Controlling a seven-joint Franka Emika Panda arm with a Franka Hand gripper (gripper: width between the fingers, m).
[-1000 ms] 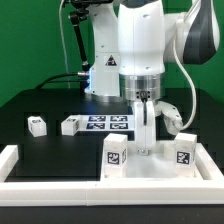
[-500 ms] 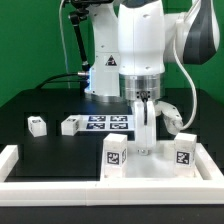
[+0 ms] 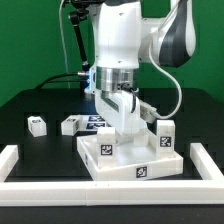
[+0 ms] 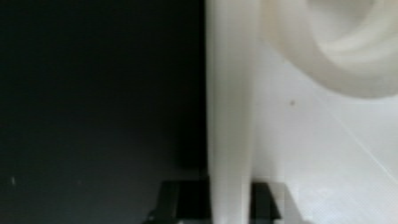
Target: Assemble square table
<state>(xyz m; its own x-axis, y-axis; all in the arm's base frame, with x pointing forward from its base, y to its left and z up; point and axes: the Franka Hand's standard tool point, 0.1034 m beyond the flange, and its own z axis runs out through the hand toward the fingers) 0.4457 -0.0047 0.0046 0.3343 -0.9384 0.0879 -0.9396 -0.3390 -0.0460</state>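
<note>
The square table's white panel (image 3: 128,166) lies on the black table, turned at an angle, with a tag on its front side. Two tagged legs stand upright in its corners, one near the front (image 3: 105,148) and one toward the exterior view's right (image 3: 165,134). Two loose legs (image 3: 37,124) (image 3: 72,124) lie on the exterior view's left. My gripper (image 3: 127,128) reaches down onto the panel's far part. In the wrist view my gripper (image 4: 222,202) is shut on the panel's thin white edge (image 4: 231,100), with a dark finger (image 4: 183,203) on each side. A round raised socket (image 4: 338,50) shows beside it.
The marker board (image 3: 98,120) lies behind the panel, partly hidden by the arm. White border rails run along the front (image 3: 60,202), the exterior view's left (image 3: 10,158) and right (image 3: 205,160). Cables hang at the back.
The arm has swung toward the exterior view's left, and the panel with its two standing legs has slid left and turned with it. The loose legs have not moved.
</note>
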